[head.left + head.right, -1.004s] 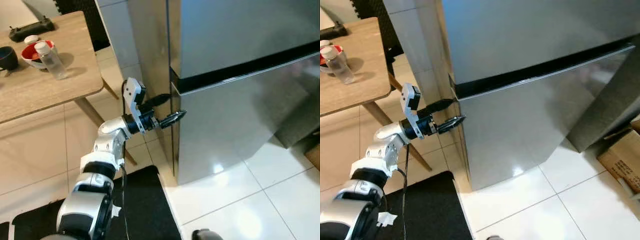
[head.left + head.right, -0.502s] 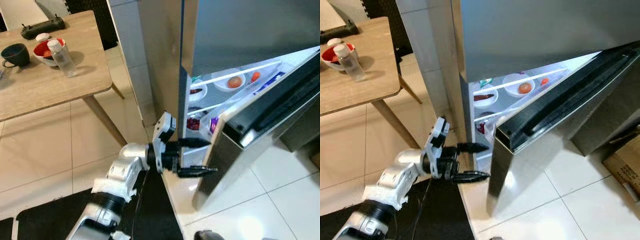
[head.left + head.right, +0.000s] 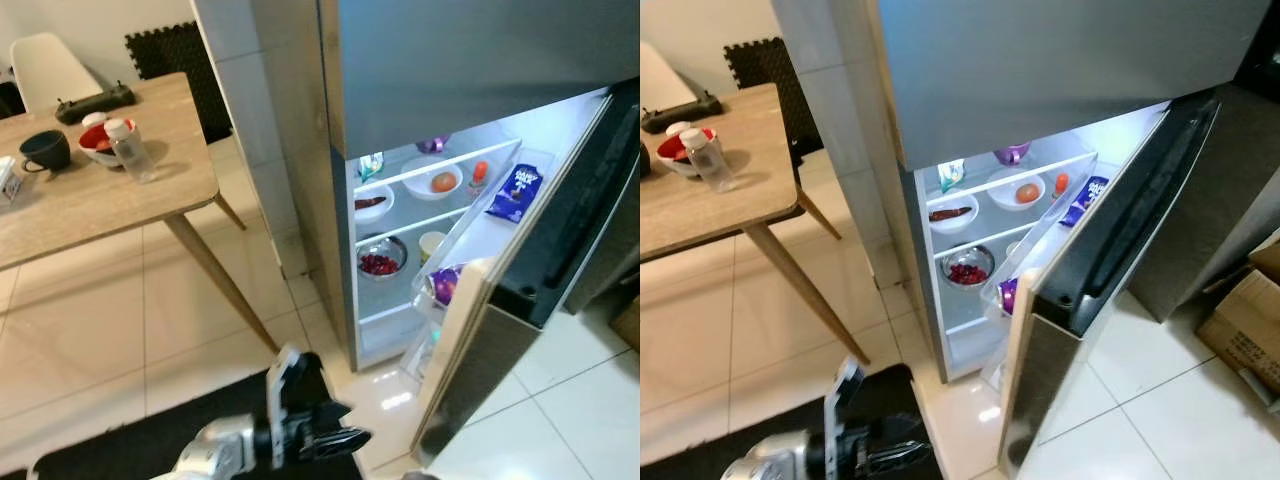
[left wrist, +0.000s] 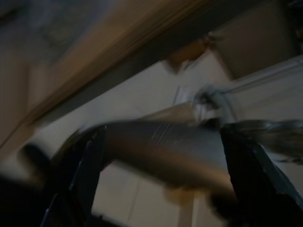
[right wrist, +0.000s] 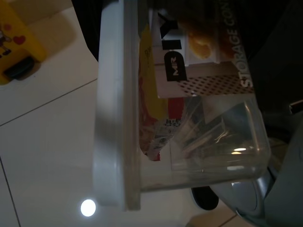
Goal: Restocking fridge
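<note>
Now your fridge (image 3: 440, 60) stood with its brushed-steel lower door (image 3: 530, 290) swung wide, the lit white interior open to you. You had two glass shelves inside: on the upper one a white bowl (image 3: 432, 181) holding one round orange fruit, a second white bowl (image 3: 372, 203) with something dark red, and a small red-capped bottle (image 3: 479, 175). On the shelf below sat one shiny metal bowl (image 3: 381, 258) of red berries beside a pale cup (image 3: 431, 244). In the door's clear plastic racks you had a blue packet (image 3: 516, 191) near the top and a purple packet (image 3: 444, 284) lower down.

Your left gripper (image 3: 335, 440) hung low over the black mat (image 3: 225, 405), well apart from the fridge; its jaws looked wide open with nothing between them. The left wrist view was too blurred to read.

Your right wrist view showed a clear, rectangular plastic storage box (image 5: 203, 142) with a white lid, packets inside, over glossy white floor tiles (image 5: 42, 142); I could not tell how the right jaws stood.

On the wooden bench (image 3: 90, 200), near its far edge, you had one clear plastic bottle (image 3: 130, 152), one red bowl (image 3: 98, 143), one dark mug (image 3: 44, 150) and one black controller (image 3: 95, 101).
</note>
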Tool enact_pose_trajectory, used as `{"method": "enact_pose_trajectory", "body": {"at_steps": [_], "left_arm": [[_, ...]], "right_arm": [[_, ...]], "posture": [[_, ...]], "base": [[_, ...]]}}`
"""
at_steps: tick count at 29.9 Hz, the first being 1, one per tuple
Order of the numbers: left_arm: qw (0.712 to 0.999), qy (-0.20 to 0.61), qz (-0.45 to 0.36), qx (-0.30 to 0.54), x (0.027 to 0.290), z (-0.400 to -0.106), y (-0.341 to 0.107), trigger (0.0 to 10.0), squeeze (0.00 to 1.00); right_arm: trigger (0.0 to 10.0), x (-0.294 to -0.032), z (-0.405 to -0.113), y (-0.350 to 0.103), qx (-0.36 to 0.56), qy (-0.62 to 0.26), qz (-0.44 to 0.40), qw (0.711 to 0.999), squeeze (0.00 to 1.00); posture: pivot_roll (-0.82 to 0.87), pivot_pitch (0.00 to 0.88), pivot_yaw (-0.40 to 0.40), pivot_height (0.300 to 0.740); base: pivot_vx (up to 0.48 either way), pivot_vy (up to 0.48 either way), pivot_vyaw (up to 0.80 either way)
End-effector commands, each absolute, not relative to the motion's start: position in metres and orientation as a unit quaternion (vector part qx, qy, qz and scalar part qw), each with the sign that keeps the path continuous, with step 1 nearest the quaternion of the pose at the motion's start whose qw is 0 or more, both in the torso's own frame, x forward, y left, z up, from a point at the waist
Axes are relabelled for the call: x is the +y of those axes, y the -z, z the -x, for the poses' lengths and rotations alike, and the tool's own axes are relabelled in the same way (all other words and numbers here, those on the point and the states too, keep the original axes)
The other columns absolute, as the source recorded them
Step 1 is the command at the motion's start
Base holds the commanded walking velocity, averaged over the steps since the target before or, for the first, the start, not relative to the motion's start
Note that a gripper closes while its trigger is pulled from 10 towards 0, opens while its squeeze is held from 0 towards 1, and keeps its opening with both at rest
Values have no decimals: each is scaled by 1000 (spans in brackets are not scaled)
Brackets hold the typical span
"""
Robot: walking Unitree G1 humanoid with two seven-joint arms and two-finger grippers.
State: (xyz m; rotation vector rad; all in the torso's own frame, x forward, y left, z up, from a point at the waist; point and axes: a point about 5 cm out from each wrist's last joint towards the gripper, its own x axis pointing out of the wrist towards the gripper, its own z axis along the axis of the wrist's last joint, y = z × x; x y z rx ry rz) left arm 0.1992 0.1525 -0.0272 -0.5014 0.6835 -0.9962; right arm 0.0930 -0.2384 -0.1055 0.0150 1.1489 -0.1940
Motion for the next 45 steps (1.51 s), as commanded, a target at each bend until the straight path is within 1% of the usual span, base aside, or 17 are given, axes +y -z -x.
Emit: {"method": "enact_pose_trajectory", "body": {"at_steps": [1,3,4,6,7,12,13,15,17,20,21,23,27,30,34,40,45], "left_arm": [[824,380,216,361,183,-183,43,10000,0],[843,284,200,411,210,-157,61,10000,0],[843,284,200,411,210,-157,61,10000,0],[853,206,200,436,224,-138,72,10000,0],[853,206,200,436,224,-138,72,10000,0],[867,80,183,456,235,-121,86,10000,0],[867,80,183,456,235,-121,86,10000,0],[872,54,188,449,234,-123,87,10000,0],[873,46,191,446,233,-125,88,10000,0],[878,38,188,439,228,-131,88,10000,0],[878,38,188,439,228,-131,88,10000,0],[880,32,185,437,228,-133,88,10000,0],[881,28,182,436,228,-135,88,10000,0],[881,26,180,436,227,-136,88,10000,0],[879,28,182,440,224,-134,89,10000,0],[877,34,183,444,221,-132,91,10000,0],[877,35,181,443,220,-134,90,10000,0]], "right_arm": [[10000,-232,-89,108,551,65,-2,832,0],[10000,-226,-92,108,550,0,33,835,0],[10000,-226,-92,108,550,0,33,835,0],[10000,-222,-98,106,541,-37,50,838,0],[10000,-222,-98,106,541,-37,50,838,0],[10000,-210,-111,104,527,-122,79,837,0],[10000,-210,-111,104,527,-122,79,837,0],[10000,-203,-122,101,510,-169,104,837,0],[10000,-201,-127,99,502,-185,116,837,0],[10000,-189,-154,89,458,-245,142,843,0],[10000,-189,-154,89,458,-245,142,843,0],[10000,-177,-171,81,423,-299,145,843,0],[10000,-164,-184,73,396,-352,140,836,0],[10000,-147,-199,62,362,-404,115,832,0],[10000,-135,-209,54,335,-428,90,835,0],[10000,-125,-209,52,325,-472,120,811,0],[10000,-118,-214,46,307,-476,100,818,0]], "posture": [[-155,111,78,740],[-155,107,77,740],[-155,107,77,740],[-152,98,73,740],[-152,98,73,740],[-146,82,60,740],[-146,82,60,740],[-138,72,52,740],[-134,68,49,740],[-131,62,46,740],[-131,62,46,740],[-128,55,46,740],[-128,53,45,740],[-122,44,42,740],[-121,36,41,740],[-124,34,43,740],[-123,36,40,740]], "base": [[0,0,0],[0,0,0],[0,0,0],[0,0,0],[0,0,0],[0,0,0],[0,0,0],[0,0,0],[0,0,0],[0,0,0],[0,0,0],[0,0,0],[0,0,0],[0,0,0],[0,0,0],[0,0,0],[0,0,0]]}}
